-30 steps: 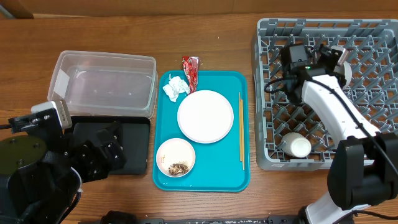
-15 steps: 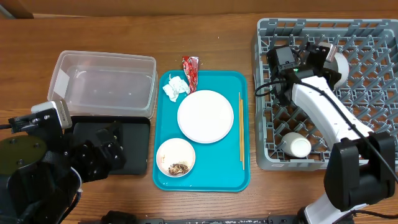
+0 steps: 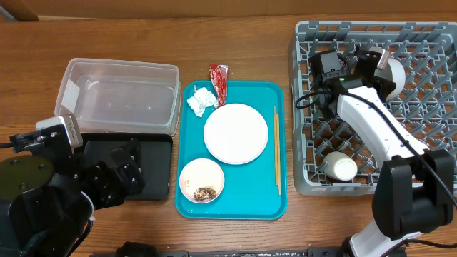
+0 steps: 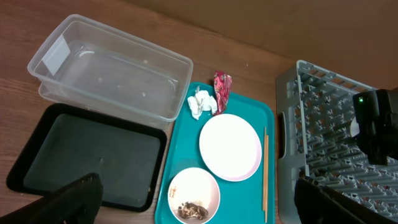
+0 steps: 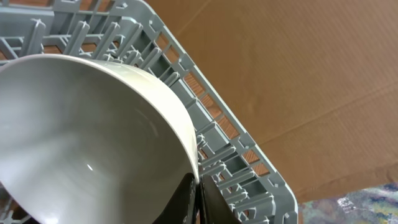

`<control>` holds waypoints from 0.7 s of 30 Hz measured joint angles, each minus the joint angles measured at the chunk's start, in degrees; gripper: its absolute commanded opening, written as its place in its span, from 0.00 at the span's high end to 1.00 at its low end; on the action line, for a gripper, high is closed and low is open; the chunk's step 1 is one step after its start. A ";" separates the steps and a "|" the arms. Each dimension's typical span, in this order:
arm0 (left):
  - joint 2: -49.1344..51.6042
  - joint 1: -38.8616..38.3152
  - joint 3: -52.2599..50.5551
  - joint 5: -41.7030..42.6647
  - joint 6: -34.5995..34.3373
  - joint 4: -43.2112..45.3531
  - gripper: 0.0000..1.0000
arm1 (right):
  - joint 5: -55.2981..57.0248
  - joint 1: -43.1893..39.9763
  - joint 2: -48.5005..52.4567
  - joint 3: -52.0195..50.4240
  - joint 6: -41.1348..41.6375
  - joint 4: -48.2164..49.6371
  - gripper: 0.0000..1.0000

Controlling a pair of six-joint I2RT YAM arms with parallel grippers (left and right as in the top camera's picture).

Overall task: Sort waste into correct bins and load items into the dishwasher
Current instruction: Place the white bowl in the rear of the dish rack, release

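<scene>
My right gripper (image 3: 380,63) is shut on the rim of the white bowl (image 3: 393,71), held tilted over the back of the grey dish rack (image 3: 428,107). The right wrist view shows the fingers (image 5: 198,194) pinching the bowl's rim (image 5: 93,124) above the rack (image 5: 249,143). My left gripper (image 3: 107,178) is open and empty over the black tray (image 3: 153,168). The plate (image 3: 235,133), chopsticks (image 3: 277,150), tissue (image 3: 201,101) and small white bowl (image 3: 201,178) with food scraps (image 3: 207,193) lie on the teal tray (image 3: 235,210). The red wrapper (image 3: 219,77) lies across its far edge.
The clear tub (image 3: 121,96) stands behind the black tray at the left. A white cup-like dish (image 3: 341,167) lies in the rack's front corner. In the left wrist view the open fingers (image 4: 198,186) frame the teal tray (image 4: 186,143) and the black tray (image 4: 81,155).
My right wrist has shifted a little left and turned with the bowl over the rack's back. The left arm and the things on the tray have not moved.
</scene>
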 measured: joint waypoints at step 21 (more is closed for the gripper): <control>0.00 0.00 0.00 0.00 0.00 0.00 0.00 | -3.06 9.81 1.05 0.00 -1.60 -5.07 0.32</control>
